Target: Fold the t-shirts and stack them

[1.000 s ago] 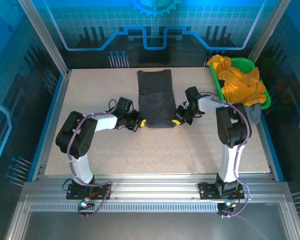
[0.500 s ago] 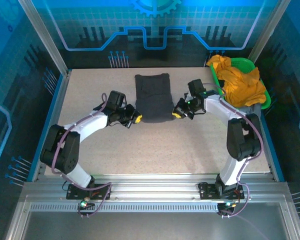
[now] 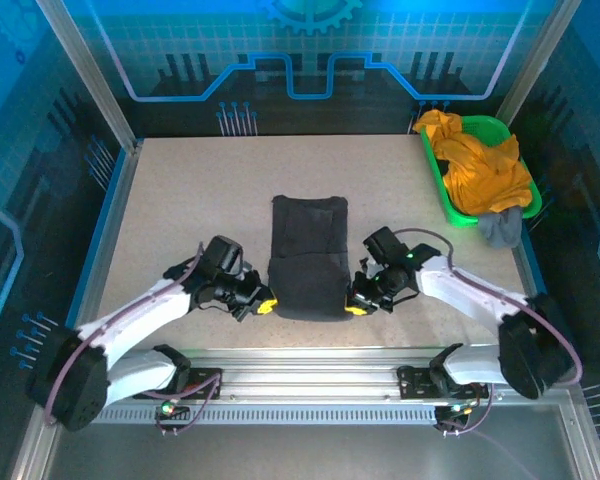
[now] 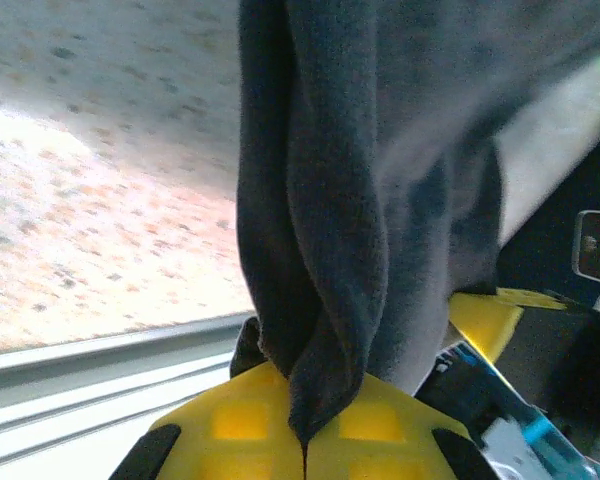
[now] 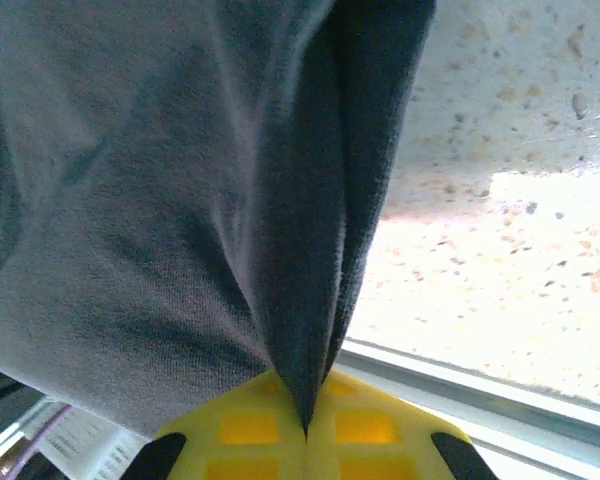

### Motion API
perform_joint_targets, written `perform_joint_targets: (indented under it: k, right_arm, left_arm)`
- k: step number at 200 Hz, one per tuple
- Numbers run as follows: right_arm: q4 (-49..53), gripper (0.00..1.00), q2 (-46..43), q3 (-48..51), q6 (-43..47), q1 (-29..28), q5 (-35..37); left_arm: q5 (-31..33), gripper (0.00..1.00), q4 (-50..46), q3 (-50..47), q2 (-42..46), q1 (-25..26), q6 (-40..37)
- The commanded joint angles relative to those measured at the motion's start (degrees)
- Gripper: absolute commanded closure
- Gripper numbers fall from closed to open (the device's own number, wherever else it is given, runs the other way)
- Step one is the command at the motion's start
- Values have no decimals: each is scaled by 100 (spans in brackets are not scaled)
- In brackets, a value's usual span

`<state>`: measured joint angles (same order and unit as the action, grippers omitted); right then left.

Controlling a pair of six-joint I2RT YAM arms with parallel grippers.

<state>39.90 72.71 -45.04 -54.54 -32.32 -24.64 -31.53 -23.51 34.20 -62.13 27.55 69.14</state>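
Speckled table (image 3: 180, 190) bears charcoal t-shirt (image 3: 308, 250); left end effector (image 3: 267, 303) and right end effector (image 3: 354, 307) pinch its edges.

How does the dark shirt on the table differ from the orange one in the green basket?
The dark shirt is folded neatly on the table; the orange shirt is crumpled in the basket. The left gripper and right gripper pinch the dark shirt's near corners; nothing holds the orange shirt. Both are soft cloth.

White arms (image 3: 140, 318), black joints (image 3: 68, 385) (yellow fingers (image 4: 230, 420))
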Motion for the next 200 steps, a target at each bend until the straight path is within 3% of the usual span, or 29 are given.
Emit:
perform_joint_targets:
  k: [1, 30, 62, 96, 125, 131, 143, 157, 175, 200]
  right_arm:
    - [555, 100, -400, -458, -324, -11, 181]
    - [1036, 100, -320, -1403, -395, 158, 358]
    - [1325, 100, 438, -2575, -396, 657, 368]
    - [1254, 100, 2063, -4140, -342, 1203, 301]
    - [1559, 100, 4003, -5813, -118, 1601, 449]
    - [1493, 94, 4345, -6095, -96, 1666, 404]
    - [1367, 74, 5020, -6742, 34, 1769, 328]
    - [1788, 55, 5765, -7719, 234, 1869, 259]
    - [2160, 45, 5974, -8366, 414, 1967, 500]
    - [1793, 41, 5176, -7819, 725, 2008, 867]
  left_arm:
    - [212, 100, -266, 189, 589, -4, 255]
    - [643, 100, -279, 888, 667, -144, 248]
    - [785, 100, -68, 1819, -59, -631, 253]
    - [783, 100, 542, 2752, -1763, -1131, 516]
    - [742, 96, 493, 4320, -3828, -1444, 297]
    - [753, 95, 342, 4667, -4257, -1498, 223]
    - [753, 90, 48, 5290, -4996, -1621, 67]
    - [832, 68, -143, 5763, -5482, -1737, -74]
    - [946, 56, -148, 5949, -5446, -1823, -178]
    - [1216, 51, -457, 5675, -4677, -1777, -372]
